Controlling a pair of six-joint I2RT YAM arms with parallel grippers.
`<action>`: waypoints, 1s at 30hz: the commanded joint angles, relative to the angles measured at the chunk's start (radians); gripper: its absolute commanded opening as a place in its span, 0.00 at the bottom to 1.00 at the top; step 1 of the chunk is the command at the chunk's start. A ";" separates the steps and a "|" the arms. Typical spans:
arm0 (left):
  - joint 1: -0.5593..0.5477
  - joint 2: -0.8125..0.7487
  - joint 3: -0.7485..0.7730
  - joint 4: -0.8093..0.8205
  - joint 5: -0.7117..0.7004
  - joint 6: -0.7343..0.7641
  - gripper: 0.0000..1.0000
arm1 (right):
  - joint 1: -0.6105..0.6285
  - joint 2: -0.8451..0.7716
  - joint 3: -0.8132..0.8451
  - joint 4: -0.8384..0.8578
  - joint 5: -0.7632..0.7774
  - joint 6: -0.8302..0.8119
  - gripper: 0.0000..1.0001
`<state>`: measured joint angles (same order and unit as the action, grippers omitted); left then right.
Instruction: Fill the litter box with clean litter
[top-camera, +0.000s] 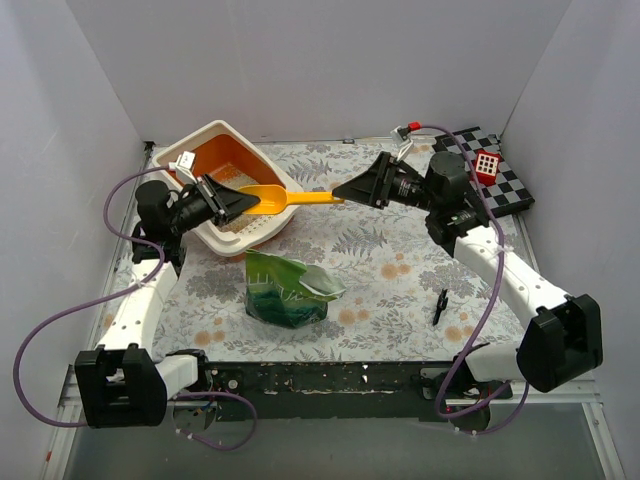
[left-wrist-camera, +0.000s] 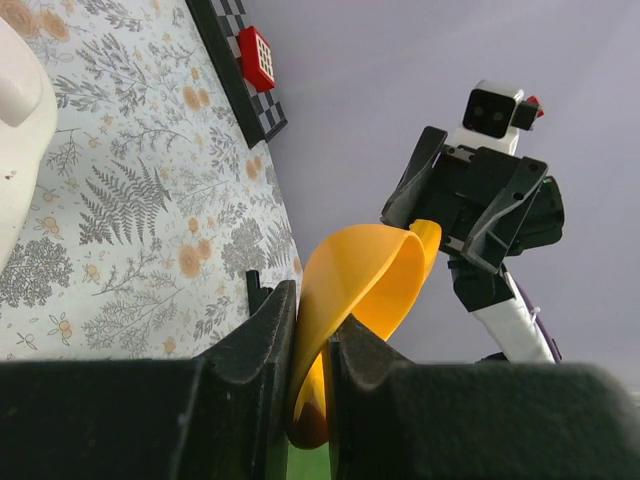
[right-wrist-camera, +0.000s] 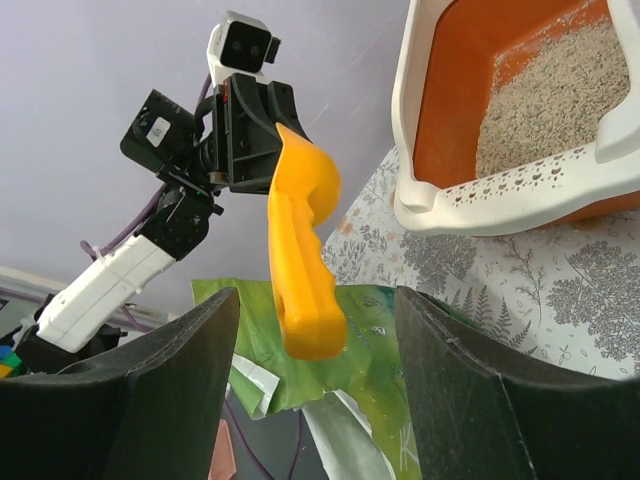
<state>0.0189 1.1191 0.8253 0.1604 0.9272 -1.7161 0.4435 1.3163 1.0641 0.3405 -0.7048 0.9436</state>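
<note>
"Yellow-orange plastic scoop, where is it?"

"Its bowl hangs above the near corner of the litter box, and the handle points away from the box."

"Who has it?"

"The left gripper is clamped on the bowl's rim. The right gripper is spread wide. The handle's end sits between its fingers with a gap on each side."

"And the clean litter?"

"Pale granules lie inside the litter box, covering part of its orange basin floor. The box stands on the floral table."

"Anything near it?"

"A crumpled green bag lies just beside the box, on its near side."
</note>
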 joint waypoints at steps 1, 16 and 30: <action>0.016 -0.004 0.000 0.073 0.021 -0.043 0.00 | 0.026 0.014 0.022 0.058 0.024 0.007 0.71; 0.019 0.018 -0.002 0.103 0.022 -0.045 0.00 | 0.103 0.063 0.077 0.068 0.021 0.009 0.66; 0.019 0.024 -0.011 0.114 0.033 -0.040 0.00 | 0.130 0.101 0.128 0.064 0.005 -0.011 0.52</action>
<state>0.0311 1.1416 0.8253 0.2451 0.9432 -1.7592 0.5652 1.4117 1.1416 0.3515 -0.6846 0.9428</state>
